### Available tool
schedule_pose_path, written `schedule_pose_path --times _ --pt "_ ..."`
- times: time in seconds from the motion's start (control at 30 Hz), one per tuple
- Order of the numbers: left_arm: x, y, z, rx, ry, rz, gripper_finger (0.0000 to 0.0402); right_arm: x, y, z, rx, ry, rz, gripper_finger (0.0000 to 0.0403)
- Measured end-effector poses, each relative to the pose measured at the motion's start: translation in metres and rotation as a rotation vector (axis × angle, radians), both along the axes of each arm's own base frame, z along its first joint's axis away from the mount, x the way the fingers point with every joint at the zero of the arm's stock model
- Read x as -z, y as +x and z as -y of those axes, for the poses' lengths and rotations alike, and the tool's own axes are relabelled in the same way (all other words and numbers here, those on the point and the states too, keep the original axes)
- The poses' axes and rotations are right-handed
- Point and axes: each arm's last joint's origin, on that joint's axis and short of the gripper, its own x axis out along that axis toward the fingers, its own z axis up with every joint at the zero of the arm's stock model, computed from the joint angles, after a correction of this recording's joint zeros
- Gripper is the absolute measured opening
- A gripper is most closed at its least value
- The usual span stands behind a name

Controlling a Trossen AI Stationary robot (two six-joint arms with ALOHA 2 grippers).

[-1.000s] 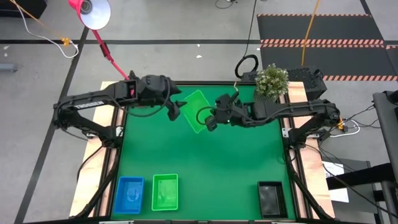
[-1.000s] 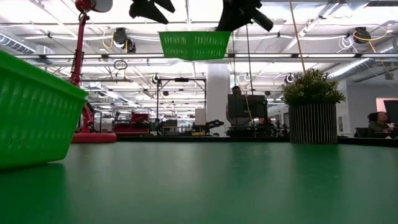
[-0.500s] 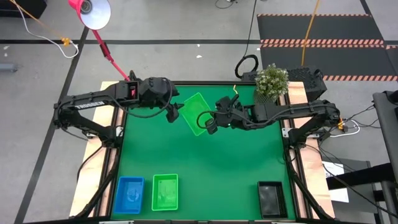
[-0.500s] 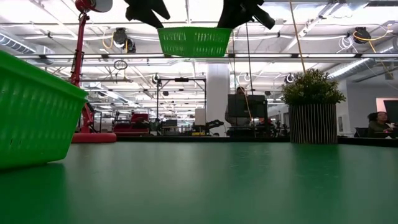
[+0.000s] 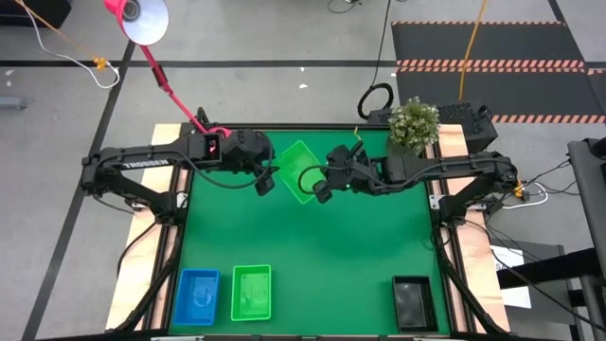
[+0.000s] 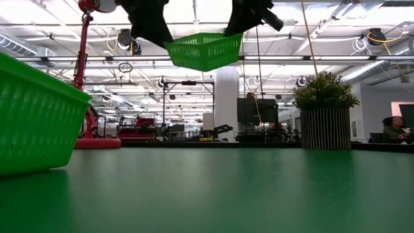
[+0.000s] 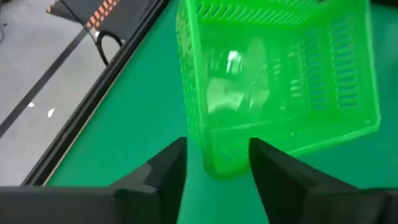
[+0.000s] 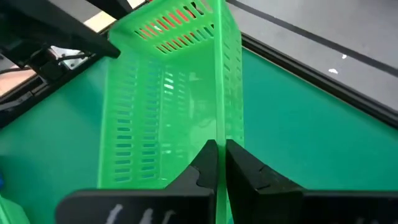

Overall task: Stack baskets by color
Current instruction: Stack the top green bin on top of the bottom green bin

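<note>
A bright green basket [image 5: 299,170] hangs in the air over the far half of the table [image 5: 360,246], tilted, its end toward the left arm lower [image 6: 204,50]. My right gripper [image 8: 217,147] is shut on it. My left gripper [image 7: 217,145] is open, with one corner of the basket [image 7: 222,163] between its fingers; whether a finger touches it, I cannot tell. At the near edge stand a blue basket [image 5: 197,296], a second green one [image 5: 251,292] and a black one [image 5: 413,303], each on its bottom. My right gripper pinches the rim of one side wall [image 8: 219,134] of the green basket, one finger inside and one outside. The fingers come slanting down from the table's right side. The basket is lifted clear of the table, opening up, and tilted.
A potted plant [image 5: 414,123] stands at the far right corner. A pink lamp [image 5: 138,17] leans over the far left, its round base [image 6: 97,143] at the table's edge. The middle of the green table is bare.
My left gripper has come down and toward the hanging basket, and its fingers now stand around the basket's corner. The basket, level before, has tipped so that its end on the left arm's side hangs lower. My right gripper has stayed in place.
</note>
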Motion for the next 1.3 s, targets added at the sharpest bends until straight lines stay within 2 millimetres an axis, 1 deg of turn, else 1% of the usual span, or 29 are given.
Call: schedule_pose_path --times 0.27,0.37,0.43,0.53,0.6,0.7,0.8,0.9,0.97,1.07,1.17,1.23,1.3 --pt "-0.006 0.006 -0.003 0.024 0.038 0.084 0.0075 -0.001 0.001 0.000 -0.049 -0.044 -0.020 0.0006" --pt "-0.004 0.008 -0.007 0.029 0.030 0.073 0.0028 -0.003 0.003 0.000 -0.071 -0.061 -0.009 0.0006" --pt "-0.001 0.008 -0.010 0.024 0.017 0.056 0.0011 -0.003 0.004 -0.001 -0.089 -0.054 0.000 0.0006" --pt "0.001 0.005 -0.012 0.035 0.004 0.031 0.0014 -0.004 0.005 -0.001 -0.126 -0.045 0.007 0.0016" --pt "0.001 0.005 -0.012 0.054 0.009 0.023 0.0010 -0.006 0.003 -0.002 -0.155 -0.034 0.008 0.0034" --pt "0.005 0.003 -0.010 0.086 0.001 -0.024 0.0008 -0.009 -0.004 -0.004 -0.213 0.013 -0.017 0.0079" --pt "0.006 0.003 -0.009 0.105 -0.001 -0.035 0.0008 -0.011 -0.012 -0.001 -0.265 0.086 -0.042 0.0131" --pt "0.011 0.003 -0.006 0.129 -0.021 -0.048 0.0006 -0.011 -0.019 0.003 -0.274 0.143 -0.073 0.0173" --pt "0.015 0.003 -0.001 0.168 -0.049 -0.053 0.0008 -0.017 -0.020 0.007 -0.268 0.138 -0.035 0.0195" --pt "0.015 0.005 0.008 0.211 -0.057 -0.048 0.0008 -0.032 -0.015 0.011 -0.333 0.107 0.123 0.0215" --pt "0.013 0.009 0.018 0.262 -0.046 -0.022 0.0005 -0.045 -0.005 0.014 -0.434 0.077 0.277 0.0222" --pt "0.012 0.010 0.024 0.288 -0.042 -0.009 0.0008 -0.046 0.002 0.016 -0.476 0.056 0.314 0.0223" --pt "0.012 0.011 0.030 0.307 -0.042 -0.009 0.0012 -0.043 0.005 0.016 -0.490 0.043 0.301 0.0220"
